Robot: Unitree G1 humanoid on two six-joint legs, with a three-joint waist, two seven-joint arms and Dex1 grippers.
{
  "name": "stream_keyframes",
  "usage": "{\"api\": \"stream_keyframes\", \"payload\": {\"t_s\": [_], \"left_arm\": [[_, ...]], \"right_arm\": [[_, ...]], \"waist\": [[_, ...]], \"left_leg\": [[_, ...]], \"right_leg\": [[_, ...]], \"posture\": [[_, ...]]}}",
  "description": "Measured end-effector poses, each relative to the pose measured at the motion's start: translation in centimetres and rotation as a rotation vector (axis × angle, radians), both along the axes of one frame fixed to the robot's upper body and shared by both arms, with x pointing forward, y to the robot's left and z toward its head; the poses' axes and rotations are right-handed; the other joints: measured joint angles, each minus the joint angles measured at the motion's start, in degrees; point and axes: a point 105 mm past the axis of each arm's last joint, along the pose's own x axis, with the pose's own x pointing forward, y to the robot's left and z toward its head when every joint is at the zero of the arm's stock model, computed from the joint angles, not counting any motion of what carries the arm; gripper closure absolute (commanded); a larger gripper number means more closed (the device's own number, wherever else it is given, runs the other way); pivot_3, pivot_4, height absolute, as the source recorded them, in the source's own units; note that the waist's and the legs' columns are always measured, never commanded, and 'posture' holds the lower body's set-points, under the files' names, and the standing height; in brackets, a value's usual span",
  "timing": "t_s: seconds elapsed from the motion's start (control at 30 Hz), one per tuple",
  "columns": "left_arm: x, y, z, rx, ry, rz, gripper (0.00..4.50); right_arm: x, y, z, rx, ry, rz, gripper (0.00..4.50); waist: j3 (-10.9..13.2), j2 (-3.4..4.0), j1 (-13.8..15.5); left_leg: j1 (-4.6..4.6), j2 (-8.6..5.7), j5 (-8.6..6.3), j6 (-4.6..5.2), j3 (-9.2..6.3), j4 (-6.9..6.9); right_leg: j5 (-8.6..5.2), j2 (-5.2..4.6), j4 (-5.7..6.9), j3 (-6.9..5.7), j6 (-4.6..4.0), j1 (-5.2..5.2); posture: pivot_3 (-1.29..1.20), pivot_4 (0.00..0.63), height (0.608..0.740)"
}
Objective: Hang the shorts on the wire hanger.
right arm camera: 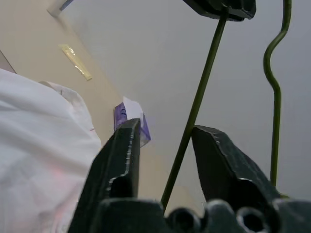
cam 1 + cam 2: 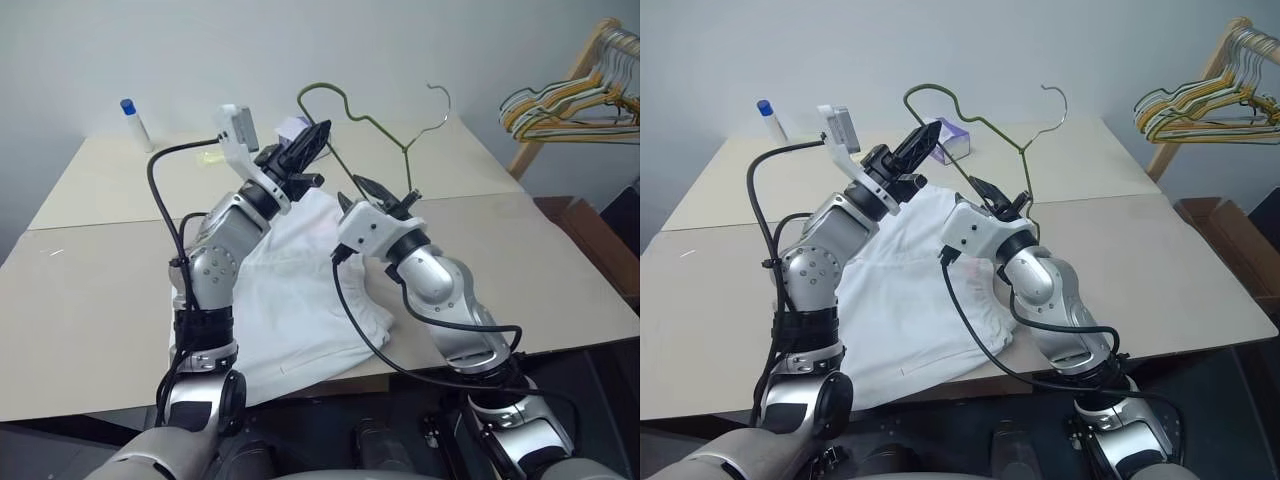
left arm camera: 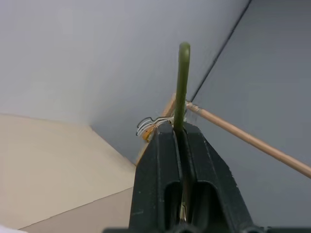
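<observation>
The wire hanger (image 2: 370,122), thin and olive-grey, is held up in the air above the table. My left gripper (image 2: 318,132) is shut on one of its wire legs; the left wrist view shows the wire (image 3: 183,73) pinched between the closed fingers (image 3: 160,160). My right gripper (image 2: 385,195) is open lower down on the hanger, and the wire (image 1: 194,111) runs through the gap between its fingers (image 1: 121,155). The white shorts (image 2: 300,290) lie spread on the table under both arms, reaching its front edge.
A bunch of yellow, white and dark hangers (image 2: 570,100) hangs on a wooden rack at the right. A small purple-white tissue box (image 2: 952,135) and a bottle with a blue cap (image 2: 135,122) stand at the back of the beige table (image 2: 90,280).
</observation>
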Motion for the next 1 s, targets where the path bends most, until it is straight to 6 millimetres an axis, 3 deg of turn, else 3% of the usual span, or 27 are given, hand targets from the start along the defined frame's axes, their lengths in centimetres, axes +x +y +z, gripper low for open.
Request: {"api": "stream_keyframes", "payload": {"t_s": [0.13, 0.3, 0.37, 0.5, 0.67, 0.77, 1.0], "left_arm": [[0.6, 1.2, 0.5, 0.046, -0.046, 0.03, 4.5], [1.6, 4.6, 1.3, 0.105, -0.097, 0.08, 4.5], [1.4, 6.2, 1.9, 0.088, -0.121, 0.062, 4.5], [-0.3, 9.4, 4.1, 0.042, -0.208, -0.059, 4.5], [-4.3, 11.6, 5.5, 0.052, -0.334, -0.365, 4.5], [-5.7, 12.1, 5.9, 0.052, -0.387, -0.47, 4.5], [-5.7, 12.4, 5.9, 0.006, -0.397, -0.499, 4.5]], "right_arm": [[-0.1, 0.1, 0.1, 0.071, 0.069, 0.047, 1.7], [-1.1, -2.3, 2.7, 0.268, 0.216, 0.174, 1.7], [-1.8, -3.2, 2.7, 0.317, 0.35, 0.26, 1.7], [-2.5, -5.5, 0.7, 0.337, 0.7, 0.359, 1.7], [-3.3, -5.2, -0.8, 0.45, 1.148, 0.515, 1.7], [-3.5, -5.1, -0.4, 0.453, 1.217, 0.568, 1.7], [-5.0, -3.9, -0.7, 0.389, 1.314, 0.741, 1.7]], "waist": [[0.0, 0.0, -0.18], [0.0, 0.0, -0.29], [0.0, 0.0, -0.37], [0.0, 0.0, -0.87], [0.0, 0.0, -2.46], [-0.01, -0.01, -2.45], [-0.03, -0.04, -1.55]], "left_leg": [[-0.01, 0.0, 0.0, 0.0, -0.01, 0.0], [-0.04, 0.01, -0.01, 0.01, -0.05, -0.01], [-0.04, 0.01, -0.01, 0.02, -0.06, -0.01], [0.01, 0.02, -0.04, 0.06, -0.06, -0.01], [0.09, 0.02, -0.03, 0.06, -0.02, -0.04], [0.09, 0.03, -0.04, 0.07, -0.06, -0.08], [0.01, 0.02, -0.04, 0.07, -0.06, -0.05]], "right_leg": [[0.0, 0.01, 0.0, 0.0, 0.0, 0.0], [0.0, 0.0, -0.03, -0.06, 0.0, 0.01], [0.0, 0.0, -0.03, -0.06, 0.0, 0.02], [-0.01, 0.0, 0.01, -0.08, 0.0, 0.04], [-0.01, 0.0, 0.09, -0.03, -0.01, 0.04], [-0.02, 0.0, 0.04, -0.05, 0.02, 0.07], [-0.02, -0.01, 0.08, -0.05, 0.02, 0.0]], "posture": [[-0.12, 0.0, 0.74], [-0.13, 0.0, 0.74], [-0.12, 0.0, 0.74], [-0.13, 0.0, 0.74], [-0.13, 0.0, 0.74], [-0.11, 0.0, 0.74], [-0.1, 0.0, 0.74]]}}
